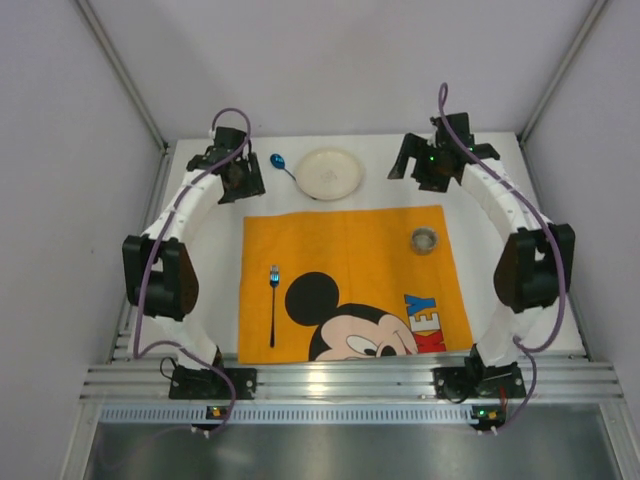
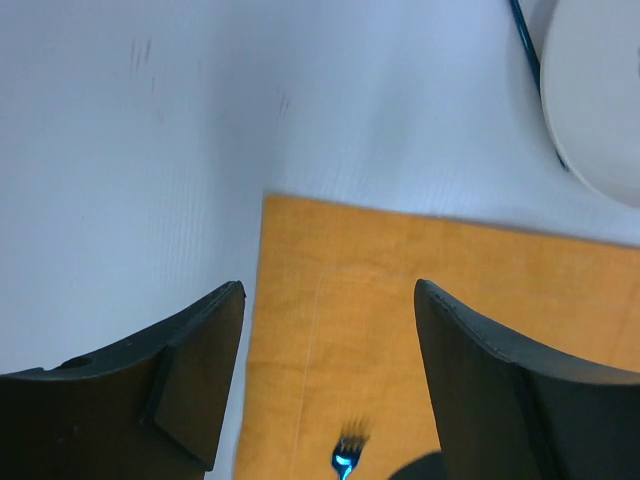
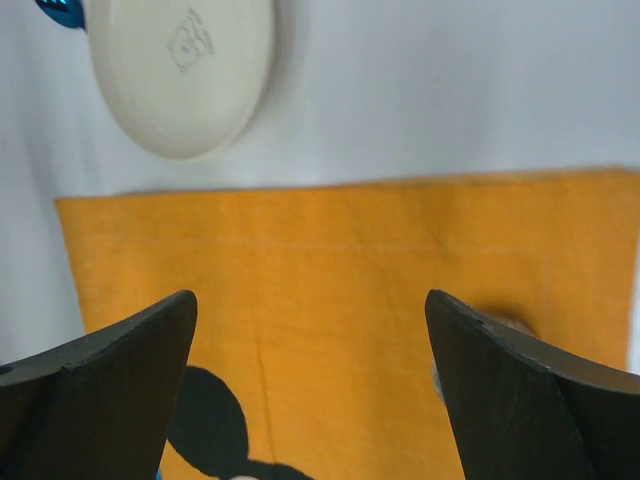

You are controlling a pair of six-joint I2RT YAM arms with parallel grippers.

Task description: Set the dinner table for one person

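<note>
Walls (image 1: 330,60) of pale grey panel close in the cell on three sides, and a ribbed aluminium rail (image 1: 350,380) runs along the near edge where both arms are bolted. The dinner table (image 1: 380,165), a wide matte white tabletop, fills the floor of the cell. A rectangular orange cloth printed with Mickey Mouse (image 1: 350,250) lies flat on its near middle.

A slim fork with a blue handle (image 1: 273,305) lies on the left part of the cloth, tines pointing away from the arms. A small clear round glass (image 1: 424,240) stands near the cloth's far right corner; I cannot tell what is in it. Just beyond the cloth's far edge a round cream plate (image 1: 330,173) sits on the bare table, with a faint emblem at its centre. A shiny blue spoon (image 1: 280,164) lies at its left rim.

The left gripper (image 2: 328,295) hangs over the cloth's far left corner, fingers apart and gripping nothing. The right gripper (image 3: 310,300) hangs at the far right, spread wide, likewise gripping nothing.
</note>
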